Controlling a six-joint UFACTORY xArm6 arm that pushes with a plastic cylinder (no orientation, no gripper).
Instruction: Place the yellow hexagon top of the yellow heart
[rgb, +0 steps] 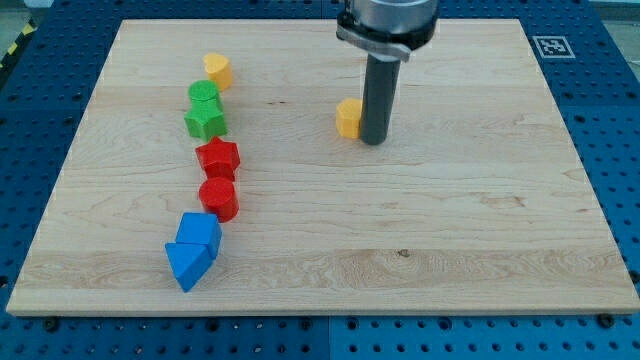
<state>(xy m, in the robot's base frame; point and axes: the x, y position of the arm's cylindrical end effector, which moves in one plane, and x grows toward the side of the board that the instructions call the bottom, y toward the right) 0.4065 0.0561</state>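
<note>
My tip (373, 139) rests on the wooden worktop (450, 230) just to the view's right of the yellow hexagon (348, 117), touching it or nearly so; I cannot tell which. There is no claw here, only the straight dark rod, so nothing is gripped.

The hexagon sits alone near the top middle of the worktop. The yellow heart (218, 69) lies well apart from it, toward the view's upper left, at the head of a loose column of blocks.

Below the heart in that column come a green block (203, 94), its shape unclear, and a green star (205, 121) touching it. Next is a red star (218, 157), then a red cylinder (218, 198) just beneath it. At the bottom two blue blocks press together: a blue cube (200, 232) and a blue triangle (187, 264).

Bare wood lies between hexagon and heart. The green blocks stand just below the heart, to the view's left of the hexagon.

No containers show. Around the worktop is a blue perforated base (600, 60), and a small black-and-white marker (553, 46) sits at the worktop's top right corner.
</note>
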